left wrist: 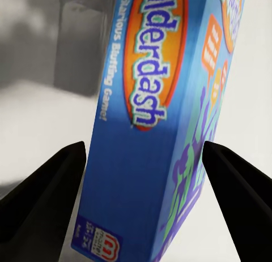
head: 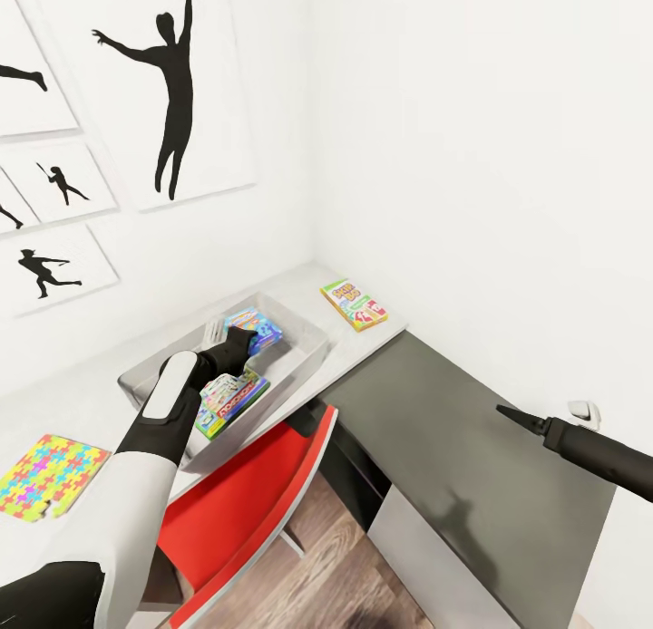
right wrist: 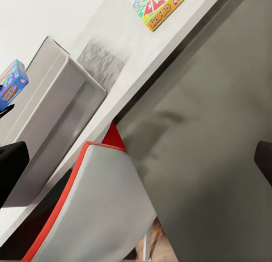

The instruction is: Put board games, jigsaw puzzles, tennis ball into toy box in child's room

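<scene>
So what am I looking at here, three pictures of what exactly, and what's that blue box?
It is a simulated two-armed robot tidying toys. The big picture comes from its head camera; the other two from cameras near each gripper. The left gripper hangs over the grey toy box, its fingers open on either side of the blue Balderdash game. A Monopoly game already lies in the box. On the table remain the Skip-Bo game and a jigsaw puzzle. The right gripper hangs empty over the dark desk section, fingers apart in its wrist view. A red chair stands below.
</scene>
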Available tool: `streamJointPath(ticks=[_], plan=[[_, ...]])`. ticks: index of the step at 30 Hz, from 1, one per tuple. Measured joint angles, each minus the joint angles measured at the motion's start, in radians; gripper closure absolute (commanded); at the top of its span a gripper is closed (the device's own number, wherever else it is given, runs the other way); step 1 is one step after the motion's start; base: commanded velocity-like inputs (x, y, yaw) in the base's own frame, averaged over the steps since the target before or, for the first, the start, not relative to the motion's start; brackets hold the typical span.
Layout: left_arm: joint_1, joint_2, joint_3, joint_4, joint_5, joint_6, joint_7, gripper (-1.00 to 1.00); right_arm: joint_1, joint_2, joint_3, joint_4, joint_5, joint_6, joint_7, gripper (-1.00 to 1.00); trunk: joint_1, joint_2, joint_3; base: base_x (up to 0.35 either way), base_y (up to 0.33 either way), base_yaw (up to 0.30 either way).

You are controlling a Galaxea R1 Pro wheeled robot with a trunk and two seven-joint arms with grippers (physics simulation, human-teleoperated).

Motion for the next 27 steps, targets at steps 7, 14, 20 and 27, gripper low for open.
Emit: streamJointPath(ticks=[7,14,20,27], plan=[[0.0,0.0,0.001,0.0,0.0,0.0,0.0,1.0,0.0,0.0,0.0,0.0,0.0,0.0,0.0,-1.0,0.0,0.0,0.0,0.0,0.0,-0.003],[0.0,0.0,0.001,0.0,0.0,0.0,0.0,1.0,0.0,0.0,0.0,0.0,0.0,0.0,0.0,-1.0,0.0,0.0,0.0,0.0,0.0,-0.009],[0.0,0.0,0.001,0.0,0.0,0.0,0.0,1.0,0.0,0.0,0.0,0.0,0.0,0.001,0.0,-1.0,0.0,0.0,0.0,0.0,0.0,-0.123],[0.0,0.0,0.001,0.0,0.0,0.0,0.0,1.0,0.0,0.0,0.0,0.0,0.0,0.0,0.0,-1.0,0.0,0.0,0.0,0.0,0.0,-0.076]])
